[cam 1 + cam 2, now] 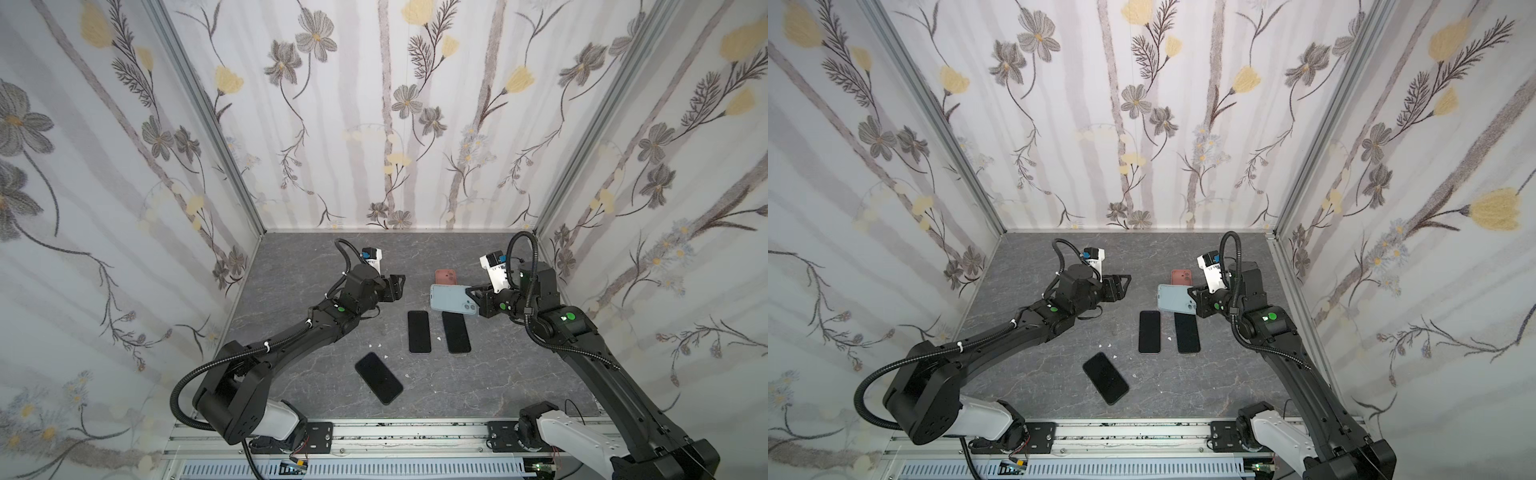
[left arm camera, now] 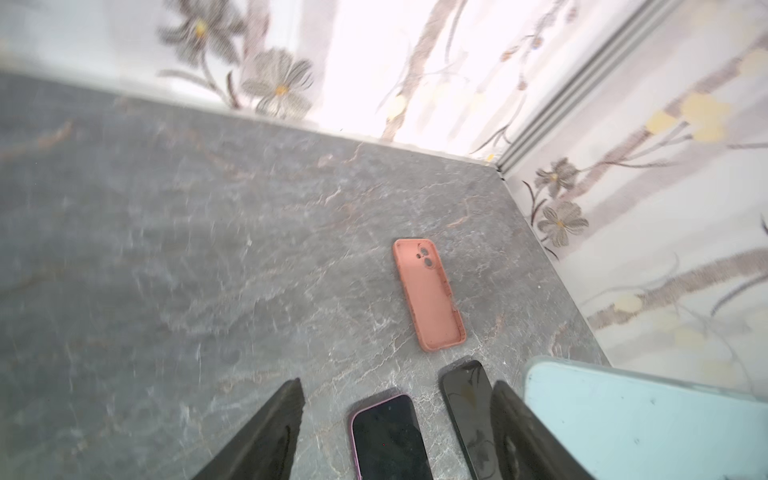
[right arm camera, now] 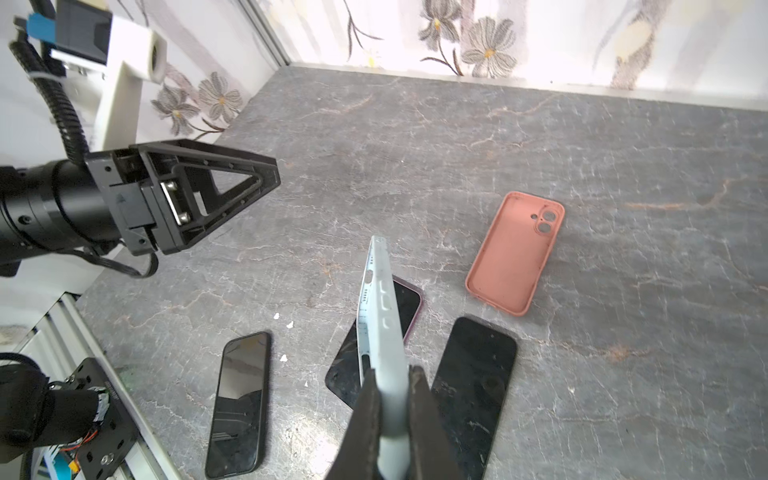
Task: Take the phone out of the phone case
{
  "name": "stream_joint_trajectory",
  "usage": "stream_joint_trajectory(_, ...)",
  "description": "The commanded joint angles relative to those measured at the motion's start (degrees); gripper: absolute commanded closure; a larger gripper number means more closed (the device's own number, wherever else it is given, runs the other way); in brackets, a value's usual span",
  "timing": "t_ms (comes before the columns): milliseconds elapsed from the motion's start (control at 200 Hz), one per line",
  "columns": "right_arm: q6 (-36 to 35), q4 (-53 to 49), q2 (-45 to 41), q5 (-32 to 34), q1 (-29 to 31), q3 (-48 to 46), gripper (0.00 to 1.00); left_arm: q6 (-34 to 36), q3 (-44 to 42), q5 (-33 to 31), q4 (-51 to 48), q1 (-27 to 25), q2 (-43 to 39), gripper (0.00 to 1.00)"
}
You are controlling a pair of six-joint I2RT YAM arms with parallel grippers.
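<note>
On the grey marbled tabletop [image 1: 478, 382] inside the flower-papered booth, three dark flat phones lie screen up and bare. A purple-edged black phone [image 1: 418, 331] and a plain black phone [image 1: 456, 332] lie side by side near the middle. A third black phone [image 1: 378, 377] lies askew, nearer the front rail and well apart from both. A salmon-pink soft phone case [image 1: 446, 275] lies hollow side up towards the back wall, empty. The right gripper [image 1: 471, 297] is pinched on the camera-hole end of a pale blue phone case [image 1: 451, 297] and holds it up off the table. In both top views the case's back faces up and it overlaps the near end of the salmon-pink case. The right wrist view shows it thin and edge-on; whether anything sits inside it cannot be told. The left gripper [image 1: 400, 286] hangs above the table to the left of the blue case, apart from it, with its jaws spread wide and nothing between them. A few small white flecks [image 1: 376, 345] lie among the phones.
</note>
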Motion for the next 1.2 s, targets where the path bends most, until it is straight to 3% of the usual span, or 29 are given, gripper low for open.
stream_joint_trajectory(0,-3.76,-2.63,0.67,-6.31,0.0,2.29,1.0,16.87,2.13,7.4,-4.01,0.59,-2.53,0.27)
stream_joint_trajectory(150,-6.32,-6.25,1.55,-10.86,0.18,5.42,1.0,23.19,4.66,13.69,-8.69,0.56,-4.81,0.28)
stream_joint_trajectory(320,-9.25,-10.17,3.0,-12.44,1.97,8.08,1.0,23.91,5.54,21.29,-11.39,0.43,-6.39,0.33)
stream_joint_trajectory(809,-12.67,-12.35,7.64,-14.39,5.49,11.97,1.0,27.92,6.71,32.4,-16.64,-0.54,-4.89,0.33)
stream_joint_trajectory(1014,-13.01,-12.64,8.06,-17.36,5.63,11.72,1.0,29.31,7.64,31.96,-18.03,-1.14,-2.13,0.36)
stream_joint_trajectory(1199,-13.82,-14.29,9.47,-18.06,6.16,12.15,1.0,29.63,9.58,32.41,-18.55,-1.99,-0.28,0.5)
